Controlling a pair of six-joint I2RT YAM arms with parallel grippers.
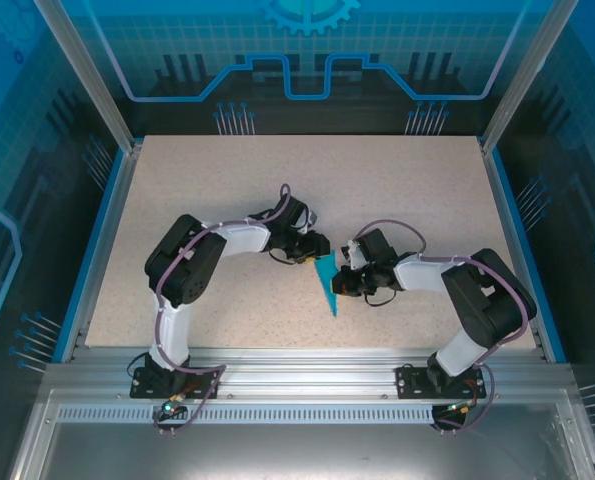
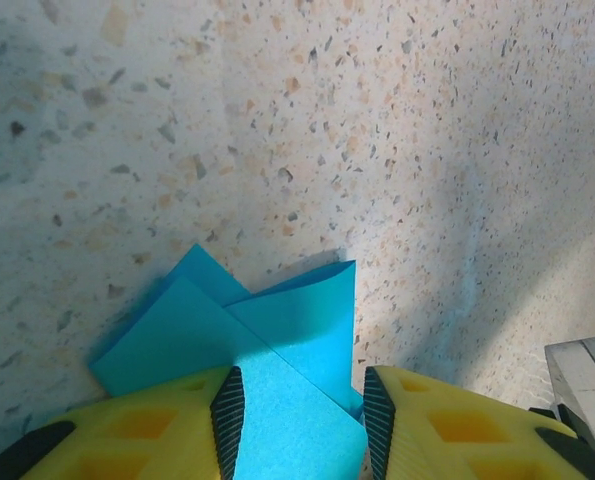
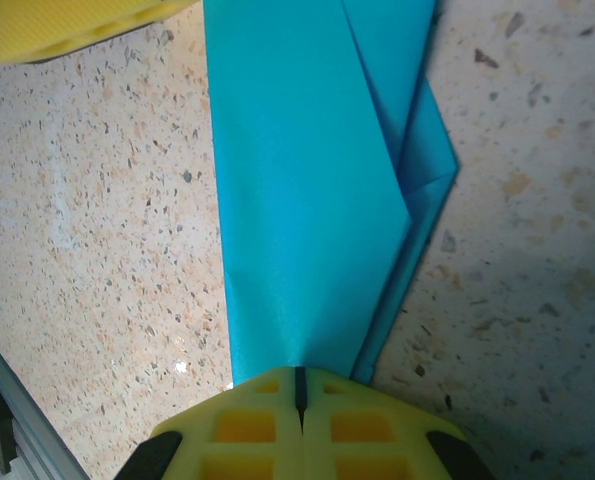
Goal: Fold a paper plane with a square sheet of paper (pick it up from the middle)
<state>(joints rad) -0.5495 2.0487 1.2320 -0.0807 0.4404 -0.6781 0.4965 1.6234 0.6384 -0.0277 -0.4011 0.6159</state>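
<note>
Top view overhead; wrist views close, share paper plane (image 2: 277, 345).

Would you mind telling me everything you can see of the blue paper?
The paper is thin, matte and teal-blue, folded into a long narrow dart with overlapping layers and sharp creases. It sits low at the middle of the speckled table, its point towards the near edge. The right gripper is shut on its narrower part. The left gripper stands open over the wide end, one finger above the paper, the other at its edge.
</note>
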